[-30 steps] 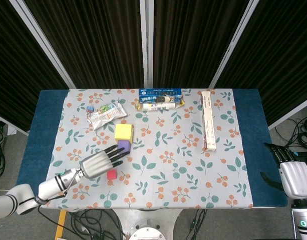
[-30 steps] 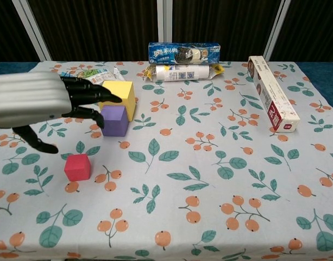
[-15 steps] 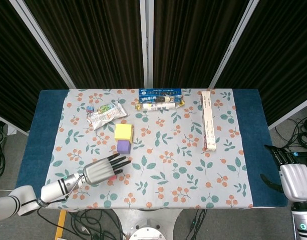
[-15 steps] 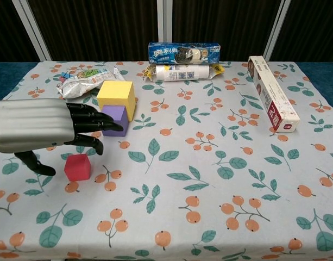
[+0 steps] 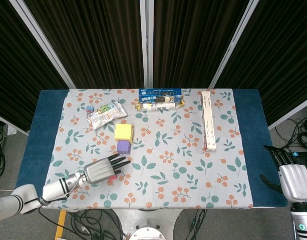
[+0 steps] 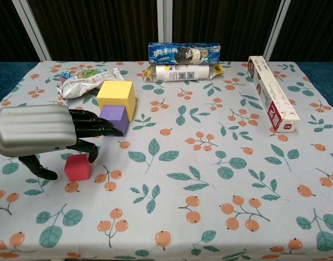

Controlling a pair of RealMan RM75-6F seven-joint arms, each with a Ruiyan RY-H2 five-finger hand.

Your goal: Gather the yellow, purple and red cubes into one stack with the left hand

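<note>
Red cube (image 6: 77, 167), a small matte block with soft edges, sits on the floral tablecloth (image 6: 220, 179) at the near left, partly under the silver-backed left hand (image 6: 49, 133), whose dark fingers (image 6: 95, 124) are spread above and around it; whether they touch it cannot be told. A slightly larger purple cube (image 6: 115, 119) stands just behind it, touching the front of the biggest block, a yellow cube (image 6: 117, 97); none is stacked. At the far edge a blue cookie package (image 6: 183, 53) printed with white Chinese characters and a dark sandwich cookie lies on a white and yellow wrapped roll (image 6: 180, 72) whose print is too small to read. A long white carton with a red stripe (image 6: 270, 92) lies to the right, its lettering illegible, and a crinkled silver snack bag (image 6: 82, 81) lies far left. The right hand (image 5: 292, 176) rests off the table's right edge, holding nothing, fingers extended.
</note>
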